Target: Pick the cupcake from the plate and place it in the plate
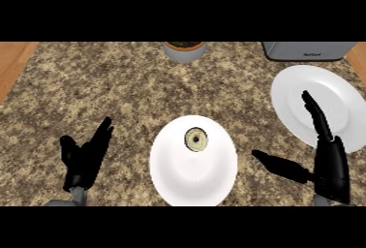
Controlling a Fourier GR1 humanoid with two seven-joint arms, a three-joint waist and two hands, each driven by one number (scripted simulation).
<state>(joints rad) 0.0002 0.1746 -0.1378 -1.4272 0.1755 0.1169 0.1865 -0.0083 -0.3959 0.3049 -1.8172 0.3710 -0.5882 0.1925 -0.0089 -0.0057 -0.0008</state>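
Right hand (330, 162) open beside cupcake (196, 138) on plate (193, 181); appliance (309, 50) label unreadable.

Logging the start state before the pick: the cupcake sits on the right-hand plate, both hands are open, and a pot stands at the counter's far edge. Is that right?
Not quite. The head view shows the cupcake on the centre plate; the right-hand plate holds nothing. The rest stands: left hand and right hand are open, and the pot is at the far edge.

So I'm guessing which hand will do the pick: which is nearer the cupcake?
Right, narrowly. The right hand is beside the cupcake, its thumb reaching toward the near plate. The left hand rests open farther out on the other side.
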